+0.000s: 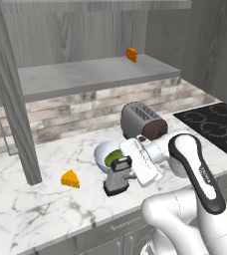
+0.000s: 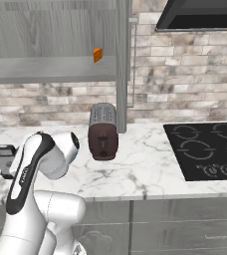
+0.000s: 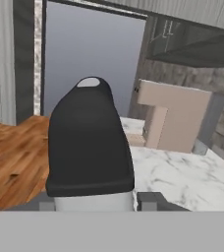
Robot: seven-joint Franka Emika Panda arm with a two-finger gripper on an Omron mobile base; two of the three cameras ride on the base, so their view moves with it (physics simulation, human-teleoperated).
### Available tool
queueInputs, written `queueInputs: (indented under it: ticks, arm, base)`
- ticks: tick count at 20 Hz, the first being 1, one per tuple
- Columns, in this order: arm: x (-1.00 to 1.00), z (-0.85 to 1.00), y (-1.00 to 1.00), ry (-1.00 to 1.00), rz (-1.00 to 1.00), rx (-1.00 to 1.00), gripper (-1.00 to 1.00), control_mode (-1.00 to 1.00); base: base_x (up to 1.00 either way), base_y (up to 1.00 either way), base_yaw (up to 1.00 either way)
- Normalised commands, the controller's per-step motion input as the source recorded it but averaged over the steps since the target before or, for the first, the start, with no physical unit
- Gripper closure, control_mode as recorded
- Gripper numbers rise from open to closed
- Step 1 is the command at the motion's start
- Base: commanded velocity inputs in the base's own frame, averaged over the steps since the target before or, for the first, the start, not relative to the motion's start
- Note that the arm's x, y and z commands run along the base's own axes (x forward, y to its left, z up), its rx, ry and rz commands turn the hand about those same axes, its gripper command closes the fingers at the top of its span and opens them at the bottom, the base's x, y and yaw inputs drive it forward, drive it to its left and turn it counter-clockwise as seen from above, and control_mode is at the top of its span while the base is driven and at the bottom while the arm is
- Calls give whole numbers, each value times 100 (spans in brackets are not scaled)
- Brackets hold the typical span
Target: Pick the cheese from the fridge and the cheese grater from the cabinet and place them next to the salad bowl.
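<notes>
- tool (image 1: pixel 119 167) clamped on cheese grater (image 1: pixel 116 180), grater base on worktop (image 1: pixel 36 199)
- grater just beside salad bowl (image 1: pixel 104 153)
- cheese (image 1: pixel 70 179) on worktop, near bowl's left

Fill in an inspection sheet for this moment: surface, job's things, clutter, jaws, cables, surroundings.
Surface: white marble counter, bare stretches around the items.
Job's things: cheese lies on the counter left of the salad bowl, apart from it. Cheese grater stands upright on the counter in front of the bowl, its grey body in the gripper.
Clutter: dark toaster behind the bowl; orange chunk on the cabinet shelf.
Jaws: closed on the grater's body; the grater's base looks set on the counter.
Cables: nothing seen.
Surroundings: brick backsplash, black cooktop to the right, base cabinets below.
</notes>
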Motion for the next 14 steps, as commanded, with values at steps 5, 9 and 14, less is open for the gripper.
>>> queueInputs:
  ticks: [5,9,14]
  arm:
    - [0,-18,9,-16,1,0,100,-100]
    - [0,-7,0,-1,0,0,100,-100]
    - [0,-12,0,-1,0,0,100,-100]
  base:
    - [0,0,0]
    - [0,0,0]
    - [0,0,0]
